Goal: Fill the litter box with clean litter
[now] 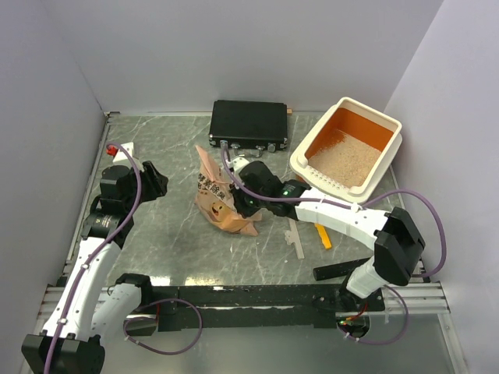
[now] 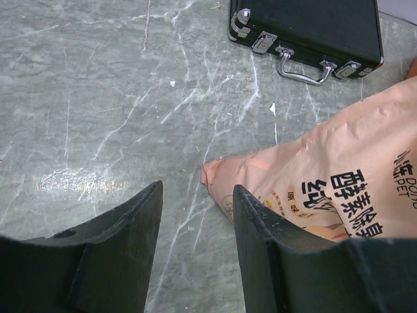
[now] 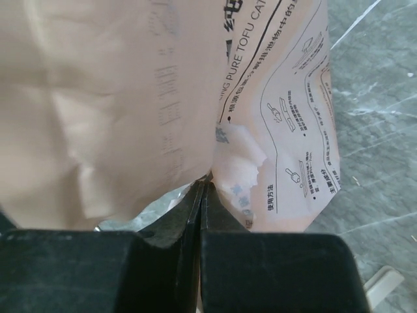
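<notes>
"What's the left gripper (image 2: pixel 197 189) doing?"

"It's hanging over the marble table (image 1: pixel 171 234). Its jaws are about half apart with nothing between them, just beside a corner of the paper bag (image 1: pixel 218 199)."

"And in the middle?"

"The bag lies crumpled in front of the black case (image 1: pixel 249 125). The right gripper (image 3: pixel 201 189) is pressed tight on a fold of its paper."

"Where's the litter box (image 1: pixel 386 164)?"

"In the far right corner, set at an angle. The clean litter (image 1: pixel 347 160) covers its floor at the grille end, while the far end shows bare orange."
</notes>
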Robot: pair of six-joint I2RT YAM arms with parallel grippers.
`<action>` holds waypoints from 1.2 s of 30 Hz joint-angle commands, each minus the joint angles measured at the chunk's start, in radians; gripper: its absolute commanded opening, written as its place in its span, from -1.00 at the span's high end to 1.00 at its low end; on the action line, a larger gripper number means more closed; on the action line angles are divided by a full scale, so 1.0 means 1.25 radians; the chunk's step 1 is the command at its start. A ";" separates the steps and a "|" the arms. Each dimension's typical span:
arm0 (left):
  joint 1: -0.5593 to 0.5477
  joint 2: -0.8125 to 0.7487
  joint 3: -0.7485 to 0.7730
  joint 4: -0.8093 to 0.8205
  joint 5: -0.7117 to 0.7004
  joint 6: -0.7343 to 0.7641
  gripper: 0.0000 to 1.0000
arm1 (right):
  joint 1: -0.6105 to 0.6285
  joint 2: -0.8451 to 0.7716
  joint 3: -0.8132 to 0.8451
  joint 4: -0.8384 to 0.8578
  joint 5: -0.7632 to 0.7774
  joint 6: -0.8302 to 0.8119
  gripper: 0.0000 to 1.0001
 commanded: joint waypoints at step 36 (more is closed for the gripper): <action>-0.003 -0.021 0.003 0.006 -0.002 -0.002 -0.05 | 0.003 -0.055 -0.045 0.088 0.125 -0.075 0.08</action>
